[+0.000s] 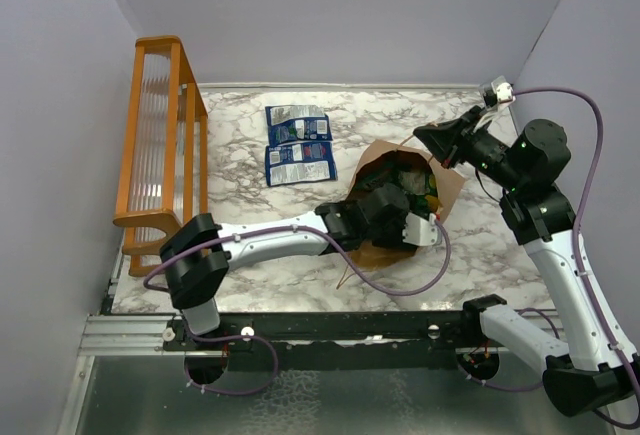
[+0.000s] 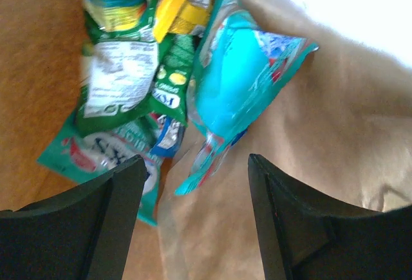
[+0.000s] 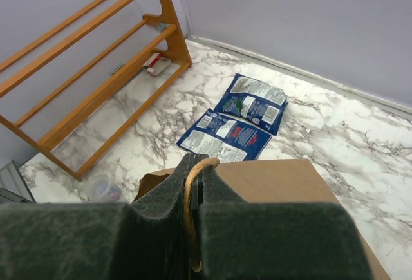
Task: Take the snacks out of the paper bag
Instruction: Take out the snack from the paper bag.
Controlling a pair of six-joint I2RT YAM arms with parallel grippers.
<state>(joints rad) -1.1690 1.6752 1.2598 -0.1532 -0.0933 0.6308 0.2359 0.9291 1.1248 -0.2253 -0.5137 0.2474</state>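
My left claw (image 2: pixel 194 164) sits inside the paper bag (image 2: pixel 335 125), jaws apart on nothing; a teal packet (image 2: pixel 238 80) and a green packet (image 2: pixel 122 80) lie just ahead. My right claw (image 3: pixel 195 164) is pinched tight on the bag's handle (image 3: pixel 187 209), with 2 dark blue packets (image 3: pixel 251 103) on the table beyond it.

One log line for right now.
left pincer open inside paper bag | right pincer shut on bag handle | two blue snacks out

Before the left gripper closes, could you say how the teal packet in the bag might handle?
The teal packet looks puffed and crinkly, so it is probably light and yielding, not stiff. Its glossy foil may slip in a pinch. Leaning on the paper bag wall, it could slide when nudged.
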